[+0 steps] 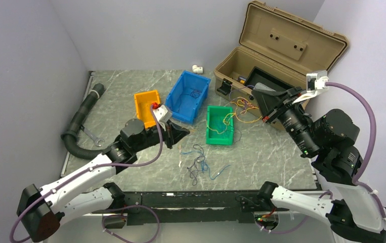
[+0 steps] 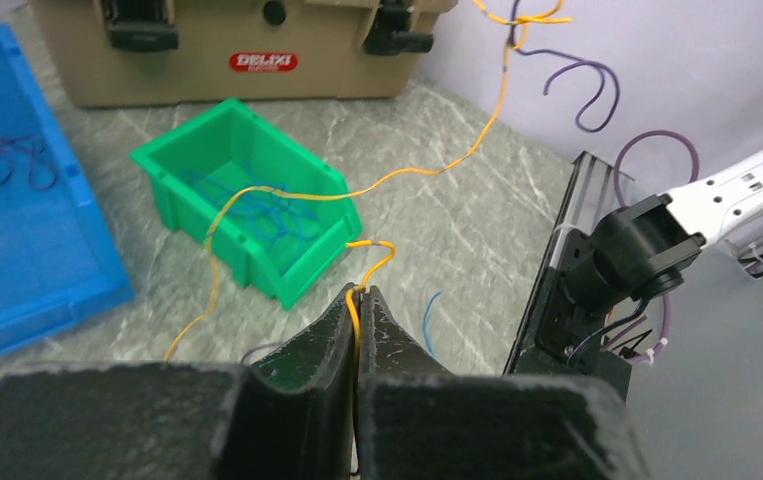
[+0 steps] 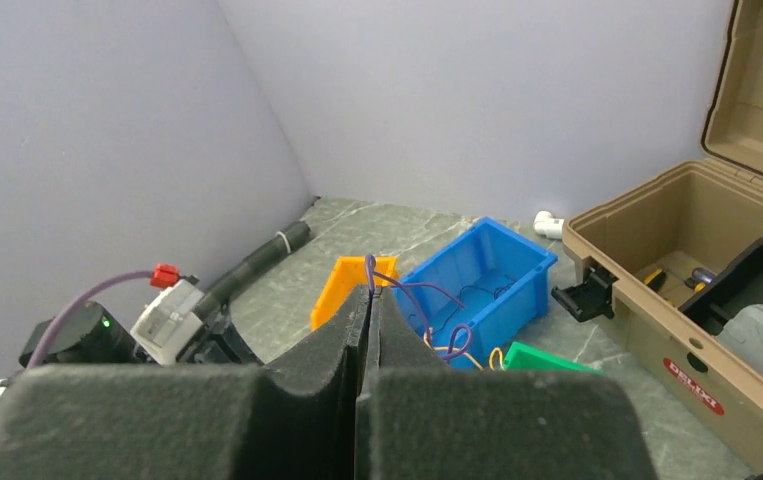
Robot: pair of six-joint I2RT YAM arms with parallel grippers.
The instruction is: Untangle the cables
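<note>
As left gripper (image 2: 359,293) clamps its jaws on yellow cable (image 2: 407,172) and right gripper (image 3: 369,298) on purple cable (image 3: 370,268), we judge the tangle (image 1: 241,105) stretched above green bin (image 2: 302,270) to part it.

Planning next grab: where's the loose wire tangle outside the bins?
Top view: the loose tangle lies centre, nearer the arms than the green bin, just right of the left gripper.
</note>
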